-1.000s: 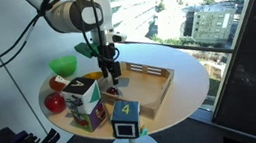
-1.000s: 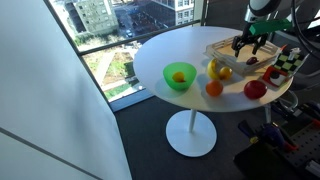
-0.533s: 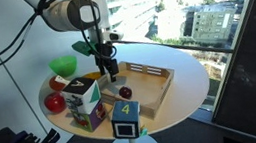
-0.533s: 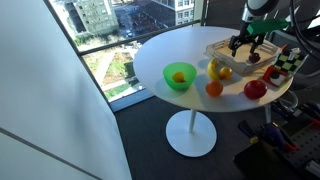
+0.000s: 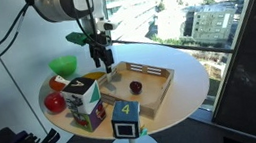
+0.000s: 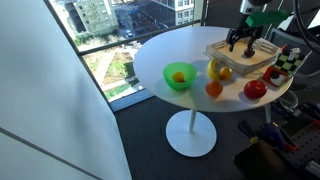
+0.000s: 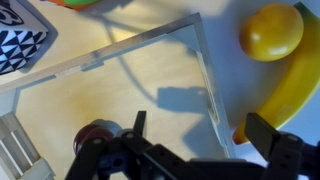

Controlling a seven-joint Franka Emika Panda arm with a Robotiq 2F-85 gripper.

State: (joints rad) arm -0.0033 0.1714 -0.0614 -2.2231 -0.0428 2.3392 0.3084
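Dark red fruit lies in the wooden tray; my claw hangs above, spread wide and empty, so placing looks done.

From my station the arm reads as glossy white, built of fat, rounded segments, with a dark ring at one joint. Black cables run to it in loose loops. At the wrist I see a small greenish piece, which both exterior views show. Below it the gripper is matte black throughout, a blocky body narrowing into two slim fingers. On my wrist feed the same gripper shows as black angular linkages, and its fingers end flat and squared. Screws and markings are too small for me to tell.
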